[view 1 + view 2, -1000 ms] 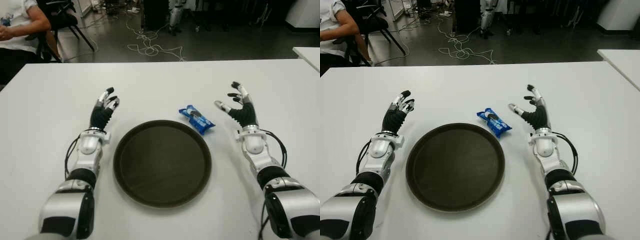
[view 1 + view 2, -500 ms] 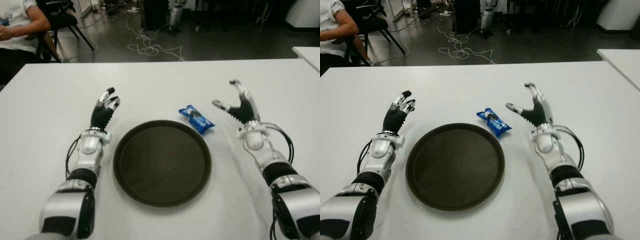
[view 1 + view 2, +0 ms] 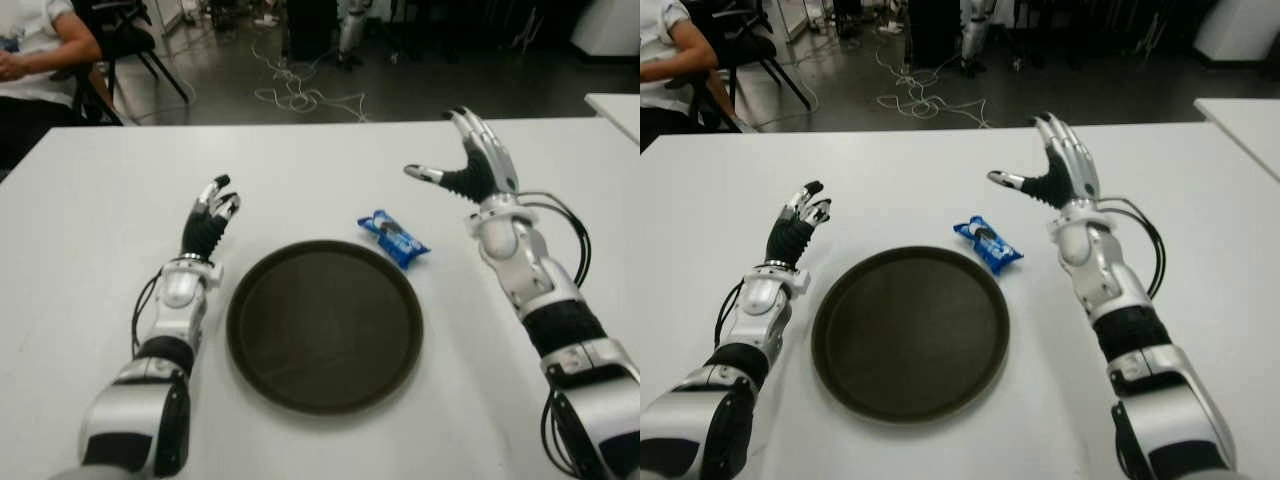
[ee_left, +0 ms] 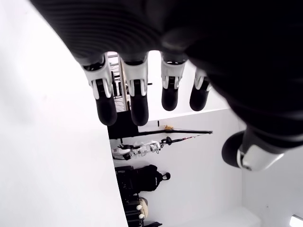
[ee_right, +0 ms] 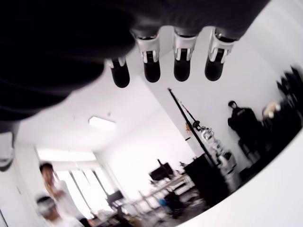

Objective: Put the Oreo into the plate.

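Blue-wrapped, the Oreo [image 3: 393, 238] is seen on the white bench [image 3: 300, 170], just beyond the dark plate [image 3: 323, 325]. The right robot hand [image 3: 470, 165] is raised nearby, fingers spread; the left robot hand [image 3: 207, 222], relaxed, is empty.

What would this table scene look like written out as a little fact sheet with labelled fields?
Oreo: blue packet lying on the table, just outside the plate's far right rim
Plate: round dark plate, holding nothing
Right hand: raised, fingers spread, beyond and to the right of the Oreo, not touching it
Left hand: open, left of the plate
Table: white
Background: seated person at far left; cables on the floor
Task status: Oreo not yet picked up
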